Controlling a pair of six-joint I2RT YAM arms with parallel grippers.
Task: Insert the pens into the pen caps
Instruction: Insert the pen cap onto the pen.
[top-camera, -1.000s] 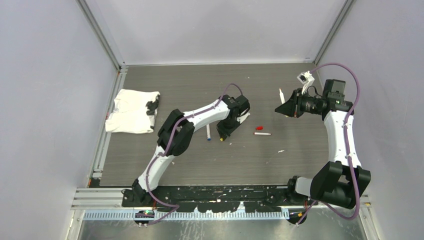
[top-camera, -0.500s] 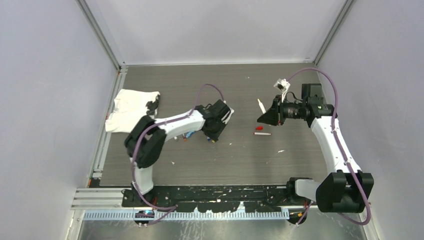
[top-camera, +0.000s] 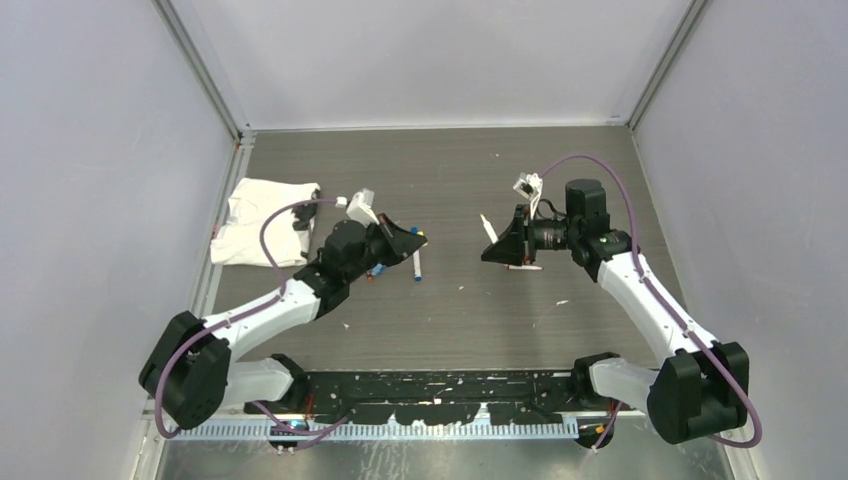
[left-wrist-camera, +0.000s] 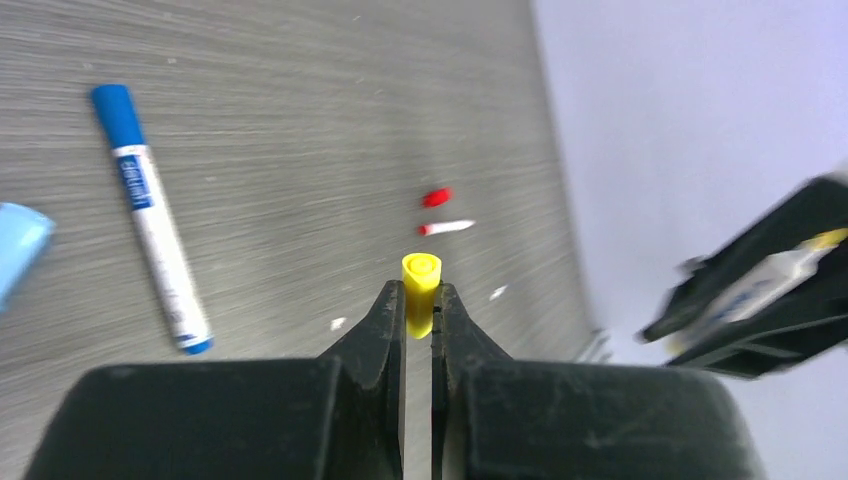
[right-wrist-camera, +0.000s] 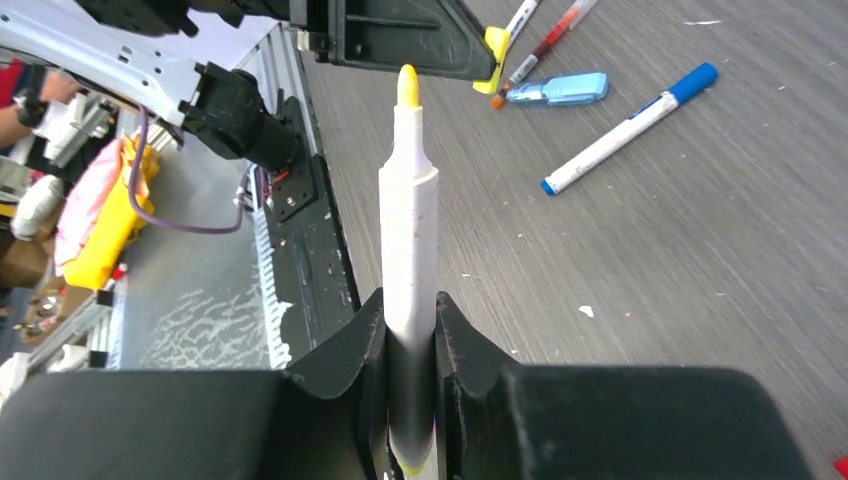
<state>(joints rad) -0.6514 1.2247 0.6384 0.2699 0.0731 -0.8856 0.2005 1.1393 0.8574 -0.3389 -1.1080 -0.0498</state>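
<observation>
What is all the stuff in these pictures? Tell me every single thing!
yellow cap: one, yellow, pinched in the left tool
yellow-tipped pen: one, white, gripped in the right tool
blue pen: one, white with blue ends, lying on the table
red-tipped pen: one, white, lying on the table
red cap: one, red, just beside the red-tipped pen
light-blue piece: one, light blue, near the blue pen
more pens: two, one reddish, partly hidden past the light-blue piece
white cloth: one, white, table's left side
table: one, grey wood-grain
left tool: one, black, shut
right tool: one, black, shut
</observation>
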